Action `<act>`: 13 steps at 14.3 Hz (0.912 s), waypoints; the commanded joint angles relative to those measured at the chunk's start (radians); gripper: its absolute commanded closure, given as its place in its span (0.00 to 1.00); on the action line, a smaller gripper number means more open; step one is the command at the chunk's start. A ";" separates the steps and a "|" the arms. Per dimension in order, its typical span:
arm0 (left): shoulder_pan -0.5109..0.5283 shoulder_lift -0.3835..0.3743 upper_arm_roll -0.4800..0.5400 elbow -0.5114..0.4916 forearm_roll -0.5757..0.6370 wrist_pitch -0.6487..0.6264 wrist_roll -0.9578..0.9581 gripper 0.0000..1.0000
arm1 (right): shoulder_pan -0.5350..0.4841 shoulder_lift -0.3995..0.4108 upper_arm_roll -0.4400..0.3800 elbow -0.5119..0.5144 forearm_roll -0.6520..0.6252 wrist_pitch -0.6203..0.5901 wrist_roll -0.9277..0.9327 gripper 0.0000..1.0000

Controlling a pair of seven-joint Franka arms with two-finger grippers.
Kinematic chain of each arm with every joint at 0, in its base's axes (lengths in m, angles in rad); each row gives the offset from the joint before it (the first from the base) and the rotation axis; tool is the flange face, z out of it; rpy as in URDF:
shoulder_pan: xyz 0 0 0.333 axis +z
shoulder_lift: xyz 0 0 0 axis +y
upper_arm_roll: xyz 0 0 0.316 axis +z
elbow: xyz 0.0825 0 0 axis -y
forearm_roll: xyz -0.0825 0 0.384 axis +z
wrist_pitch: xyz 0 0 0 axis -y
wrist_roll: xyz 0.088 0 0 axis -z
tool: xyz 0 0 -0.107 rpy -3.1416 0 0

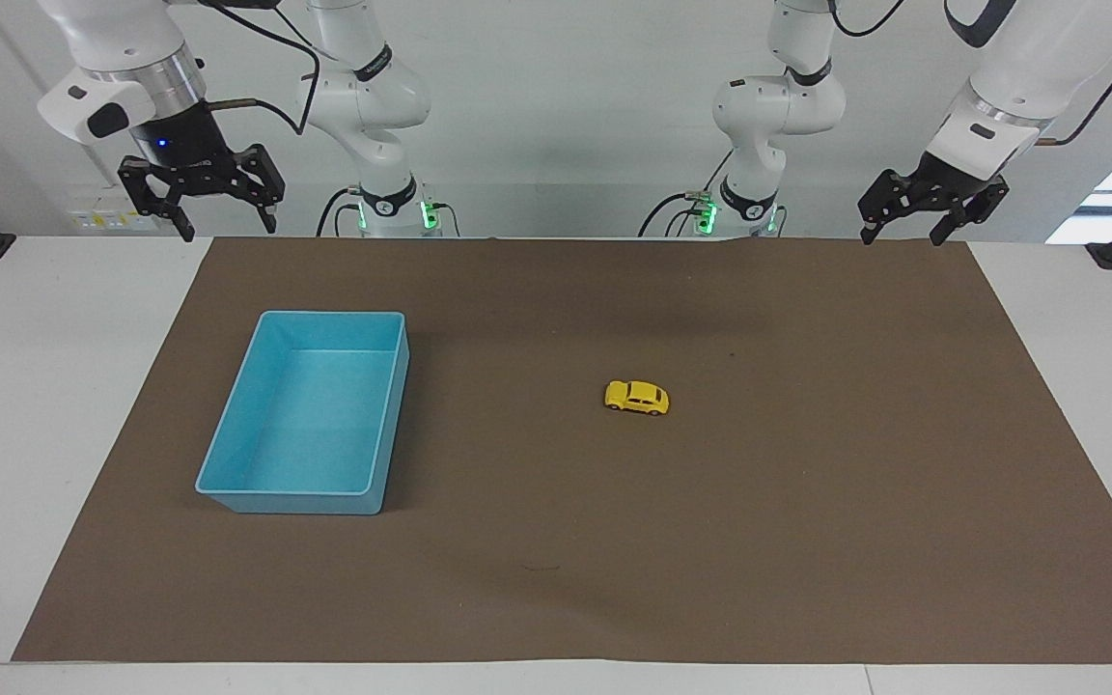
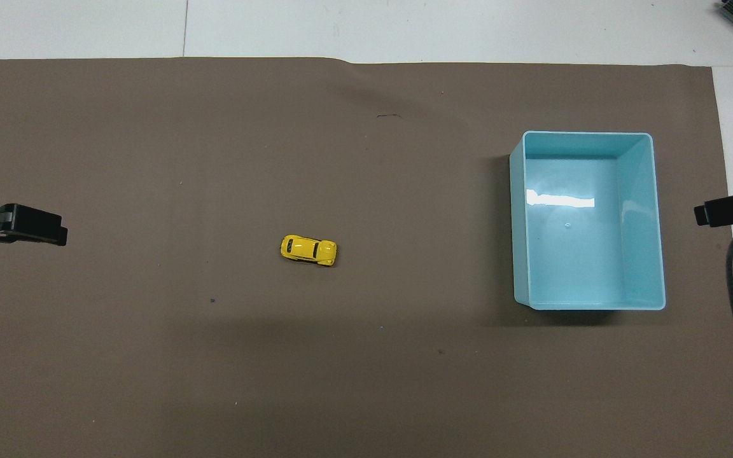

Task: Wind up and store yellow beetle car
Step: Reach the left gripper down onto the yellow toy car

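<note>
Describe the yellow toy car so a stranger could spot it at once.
A brown mat covers most of the white table, with a light-blue bin on it toward the right arm's end. Alone near the mat's middle, apart from the bin, sits the yellow beetle car. It is tiny, rounded and bright yellow, with dark windows.

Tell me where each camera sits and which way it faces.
Facing view: high across the table, looking at the robots; both arms show, raised left gripper and right gripper, fingers open.
Overhead view: high above the robots' end, looking steeply down; only gripper tips at the edges.
Shared: tiny yellow beetle-shaped toy car on the brown mat, empty light-blue plastic bin.
</note>
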 commanded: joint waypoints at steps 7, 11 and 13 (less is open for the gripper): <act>-0.074 0.039 0.010 -0.091 0.000 0.141 -0.249 0.00 | -0.003 -0.013 0.005 -0.008 0.010 0.012 0.017 0.00; -0.079 0.062 0.010 -0.120 -0.042 0.164 -0.449 0.00 | -0.003 -0.013 0.005 -0.008 0.010 0.012 0.017 0.00; -0.109 0.065 0.010 -0.148 -0.042 0.207 -0.500 0.00 | -0.003 -0.013 0.005 -0.008 0.010 0.010 0.017 0.00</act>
